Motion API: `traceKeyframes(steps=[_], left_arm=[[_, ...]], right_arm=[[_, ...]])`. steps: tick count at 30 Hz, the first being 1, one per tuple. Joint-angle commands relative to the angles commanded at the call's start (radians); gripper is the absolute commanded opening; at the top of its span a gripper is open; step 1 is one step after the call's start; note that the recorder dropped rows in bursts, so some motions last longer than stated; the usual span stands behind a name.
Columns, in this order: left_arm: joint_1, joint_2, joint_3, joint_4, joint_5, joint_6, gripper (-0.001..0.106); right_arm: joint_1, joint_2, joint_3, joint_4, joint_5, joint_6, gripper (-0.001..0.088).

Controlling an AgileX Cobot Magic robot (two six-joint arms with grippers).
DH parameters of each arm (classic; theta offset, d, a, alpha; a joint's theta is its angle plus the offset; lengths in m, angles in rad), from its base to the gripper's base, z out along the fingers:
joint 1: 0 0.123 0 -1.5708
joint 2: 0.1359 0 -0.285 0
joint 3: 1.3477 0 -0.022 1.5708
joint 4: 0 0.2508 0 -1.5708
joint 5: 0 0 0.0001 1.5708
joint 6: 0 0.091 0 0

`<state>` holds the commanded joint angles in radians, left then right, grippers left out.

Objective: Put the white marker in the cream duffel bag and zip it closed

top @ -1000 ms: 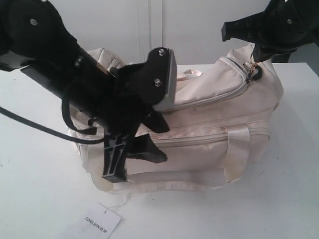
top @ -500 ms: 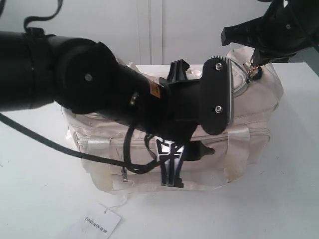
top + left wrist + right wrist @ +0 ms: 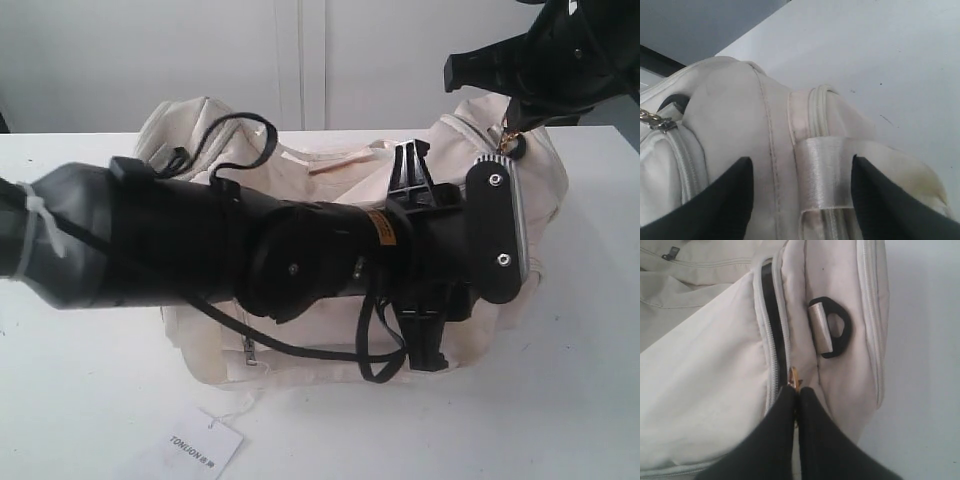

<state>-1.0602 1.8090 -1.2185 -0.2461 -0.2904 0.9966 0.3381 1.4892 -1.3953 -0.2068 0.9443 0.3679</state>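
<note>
While right jaws pinch the zip pull point(image 3: 794, 375) (gold), left jaws stand spread at the cream duffel bag point(image 3: 730, 110).

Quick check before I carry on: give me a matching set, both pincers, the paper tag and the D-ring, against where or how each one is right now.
Things:
1. left pincer
2. right pincer
3. paper tag
4. D-ring

Place or state:
A. black, on the end of the bag
B. shut on the zip pull
C. flat on the table, in front of the bag
D. open, either side of a satin strap

Pairs: 1-D, 2-B, 3-C, 4-A
</note>
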Motion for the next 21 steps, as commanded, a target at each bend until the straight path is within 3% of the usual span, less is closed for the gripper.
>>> traceKeyframes(steps=[7, 16, 21], left_arm=[[0.000, 0.056, 0.000, 0.000, -0.095, 0.000, 0.057], [0.000, 0.067, 0.000, 0.000, -0.016, 0.000, 0.001], [0.000, 0.067, 0.000, 0.000, 0.007, 0.000, 0.000]], right_arm=[[0.000, 0.000, 0.000, 0.000, 0.000, 0.000, 0.0000], [0.000, 0.000, 0.000, 0.000, -0.003, 0.000, 0.0000], [0.000, 0.000, 0.000, 0.000, -0.027, 0.000, 0.0000]])
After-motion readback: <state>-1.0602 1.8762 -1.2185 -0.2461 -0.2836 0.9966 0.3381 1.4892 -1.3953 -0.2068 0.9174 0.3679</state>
